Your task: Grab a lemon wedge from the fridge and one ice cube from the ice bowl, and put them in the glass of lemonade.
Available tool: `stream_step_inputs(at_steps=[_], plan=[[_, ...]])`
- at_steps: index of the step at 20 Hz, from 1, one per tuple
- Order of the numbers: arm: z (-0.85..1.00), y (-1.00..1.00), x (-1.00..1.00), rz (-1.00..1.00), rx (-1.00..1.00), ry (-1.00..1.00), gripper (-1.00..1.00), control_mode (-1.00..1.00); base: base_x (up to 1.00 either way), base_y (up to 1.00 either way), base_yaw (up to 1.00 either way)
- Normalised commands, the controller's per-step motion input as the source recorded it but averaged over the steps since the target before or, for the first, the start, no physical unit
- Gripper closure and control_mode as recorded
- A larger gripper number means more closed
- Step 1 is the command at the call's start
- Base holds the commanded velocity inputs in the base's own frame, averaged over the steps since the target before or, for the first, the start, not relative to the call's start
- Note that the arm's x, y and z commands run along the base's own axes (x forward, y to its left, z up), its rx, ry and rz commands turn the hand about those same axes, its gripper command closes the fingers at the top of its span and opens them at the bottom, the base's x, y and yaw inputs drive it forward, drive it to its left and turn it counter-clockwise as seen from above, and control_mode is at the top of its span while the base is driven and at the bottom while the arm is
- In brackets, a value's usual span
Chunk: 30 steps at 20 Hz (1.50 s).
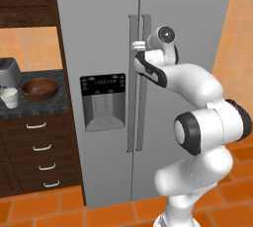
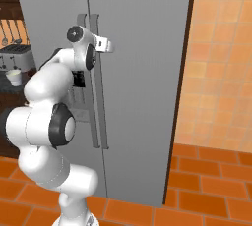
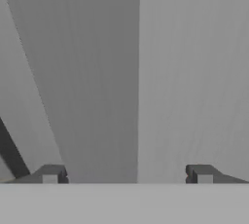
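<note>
Fridge (image 1: 104, 33) doors closed; gripper (image 3: 127, 174) spread wide around right handle (image 1: 146, 48), clasping nothing yet.

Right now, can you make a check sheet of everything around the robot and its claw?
Surface: dark speckled counter left of the fridge.
Job's things: fridge shut; ice bowl and glass of lemonade on the counter; lemon wedge unseen.
Clutter: steel toaster; hanging utensils.
Claw: claw open, up at the fridge handles.
Cables: nothing seen.
Surroundings: orange tile floor, dark wood drawers.
</note>
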Motion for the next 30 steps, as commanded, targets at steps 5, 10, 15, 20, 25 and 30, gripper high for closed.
stream_step_inputs(at_steps=[5,10,15,20,25,30], plan=[[-0.18,0.05,0.29,-0.02,0.0,-0.13,-1.0,-1.0,0.0,0.0,0.0],[0.02,-0.02,0.33,0.0,0.0,0.02,-1.0,-1.0,0.0,0.0,0.0],[-0.03,-0.01,0.5,0.0,0.0,0.03,-1.0,-1.0,0.0,0.0,0.0],[-0.21,0.0,0.38,0.0,0.0,-0.01,-1.0,-1.0,0.0,0.0,0.0],[0.0,0.0,0.31,0.0,0.0,0.02,-1.0,-1.0,0.0,0.0,0.0],[0.0,0.04,0.24,0.0,0.0,0.03,1.0,-1.0,0.0,0.0,0.0]])
